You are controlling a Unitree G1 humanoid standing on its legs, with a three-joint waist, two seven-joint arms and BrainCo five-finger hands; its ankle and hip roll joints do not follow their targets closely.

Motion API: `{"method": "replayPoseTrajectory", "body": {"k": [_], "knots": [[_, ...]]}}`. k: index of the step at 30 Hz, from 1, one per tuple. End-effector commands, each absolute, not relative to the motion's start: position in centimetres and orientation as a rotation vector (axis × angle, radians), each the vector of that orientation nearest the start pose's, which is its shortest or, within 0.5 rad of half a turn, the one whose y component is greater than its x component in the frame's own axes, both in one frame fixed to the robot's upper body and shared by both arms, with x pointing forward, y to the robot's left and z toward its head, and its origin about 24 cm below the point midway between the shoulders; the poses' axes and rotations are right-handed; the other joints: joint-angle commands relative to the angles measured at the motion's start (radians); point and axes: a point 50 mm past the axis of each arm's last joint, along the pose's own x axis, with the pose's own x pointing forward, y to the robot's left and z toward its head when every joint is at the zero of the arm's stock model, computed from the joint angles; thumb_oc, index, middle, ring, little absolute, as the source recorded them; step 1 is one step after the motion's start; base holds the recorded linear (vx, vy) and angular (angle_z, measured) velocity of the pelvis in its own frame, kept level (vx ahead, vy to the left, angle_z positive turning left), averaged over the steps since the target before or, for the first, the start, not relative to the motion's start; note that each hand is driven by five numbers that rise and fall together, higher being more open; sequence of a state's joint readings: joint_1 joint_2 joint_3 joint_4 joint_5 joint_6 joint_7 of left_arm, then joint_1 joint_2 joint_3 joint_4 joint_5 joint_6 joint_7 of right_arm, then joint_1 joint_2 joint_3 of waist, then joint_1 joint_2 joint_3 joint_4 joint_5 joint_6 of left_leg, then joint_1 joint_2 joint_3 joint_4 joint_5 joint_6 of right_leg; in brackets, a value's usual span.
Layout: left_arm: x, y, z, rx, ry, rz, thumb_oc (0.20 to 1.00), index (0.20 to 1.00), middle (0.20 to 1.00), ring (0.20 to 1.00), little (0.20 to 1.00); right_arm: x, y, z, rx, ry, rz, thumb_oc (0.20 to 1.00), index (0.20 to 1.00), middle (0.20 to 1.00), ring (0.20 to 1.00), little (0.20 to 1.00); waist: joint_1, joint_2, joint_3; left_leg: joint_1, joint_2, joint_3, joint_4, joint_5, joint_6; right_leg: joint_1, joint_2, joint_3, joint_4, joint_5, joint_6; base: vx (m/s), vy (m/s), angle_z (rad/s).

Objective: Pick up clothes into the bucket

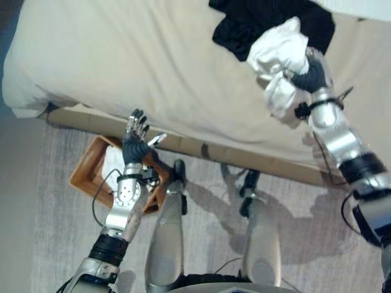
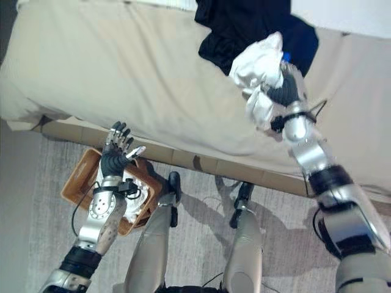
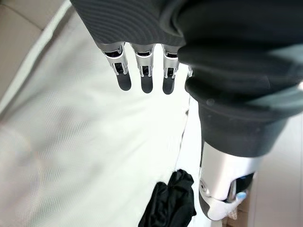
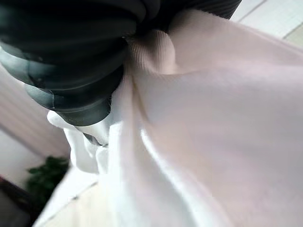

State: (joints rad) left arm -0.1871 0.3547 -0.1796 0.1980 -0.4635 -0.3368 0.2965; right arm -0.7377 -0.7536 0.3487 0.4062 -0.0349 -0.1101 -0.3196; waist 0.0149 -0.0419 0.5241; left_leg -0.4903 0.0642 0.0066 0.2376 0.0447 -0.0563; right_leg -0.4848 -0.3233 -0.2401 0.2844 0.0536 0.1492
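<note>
Basket [image 2: 78, 177] on the floor by the bed, white cloth already inside | left robot hand [image 1: 135, 141] above it, fingers straight, empty | right robot hand [image 1: 310, 74] curled round a crumpled white garment [image 1: 276, 50] lifted over the bed [image 1: 122, 61] | black garment [image 1: 269, 21] lies beyond | keep your grip firm, carry it clear across to the basket.

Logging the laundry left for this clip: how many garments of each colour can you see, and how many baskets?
White garments: 2, one bunched in the right hand as the held white garment, one lying in the basket as the white cloth.
Black garments: 1, the black garment on the bed.
Baskets: 1, the brown basket on the floor.
Total: 4.
</note>
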Motion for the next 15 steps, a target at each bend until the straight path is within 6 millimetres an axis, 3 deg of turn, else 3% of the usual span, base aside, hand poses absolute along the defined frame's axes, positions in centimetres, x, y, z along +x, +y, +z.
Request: {"method": "replayPoseTrajectory", "body": {"k": [1,4,7,15], "knots": [[28.5,20.7,8.5,0.041,-0.308,0.190,1.000,1.000,1.000,1.000,1.000,34.5,-22.7,23.7,-0.714,-0.631,-0.162,0.200,0.200,0.200,0.200,0.200,-0.003,-0.044,-0.004,0.078,0.022,0.001,-0.023,-0.013,-0.034,0.150,-0.041,-0.024,-0.065,0.054,0.081,0.10,-0.053,-0.03],[28.4,21.5,8.0,0.140,-0.280,0.197,1.000,1.000,1.000,1.000,1.000,33.6,-21.5,22.8,-0.693,-0.637,-0.048,0.200,0.200,0.200,0.200,0.200,-0.008,-0.059,-0.052,0.156,0.038,0.010,-0.055,-0.020,-0.040,0.228,-0.021,-0.026,-0.110,0.053,0.084,0.10,-0.040,-0.06],[28.5,21.9,8.2,0.199,-0.283,0.191,1.000,1.000,1.000,1.000,1.000,33.0,-20.4,23.1,-0.676,-0.662,0.041,0.200,0.200,0.200,0.200,0.200,-0.010,-0.071,-0.090,0.203,0.044,0.016,-0.078,-0.016,-0.042,0.279,-0.009,-0.032,-0.146,0.058,0.083,0.16,-0.063,-0.15],[28.4,21.7,8.6,0.322,-0.285,0.055,1.000,1.000,1.000,1.000,1.000,31.5,-17.7,23.4,-0.431,-0.656,0.360,0.200,0.200,0.200,0.200,0.200,-0.023,-0.091,-0.247,0.370,0.068,0.057,-0.164,-0.017,-0.056,0.428,0.046,-0.033,-0.277,0.073,0.085,0.12,-0.038,-0.11]]}}
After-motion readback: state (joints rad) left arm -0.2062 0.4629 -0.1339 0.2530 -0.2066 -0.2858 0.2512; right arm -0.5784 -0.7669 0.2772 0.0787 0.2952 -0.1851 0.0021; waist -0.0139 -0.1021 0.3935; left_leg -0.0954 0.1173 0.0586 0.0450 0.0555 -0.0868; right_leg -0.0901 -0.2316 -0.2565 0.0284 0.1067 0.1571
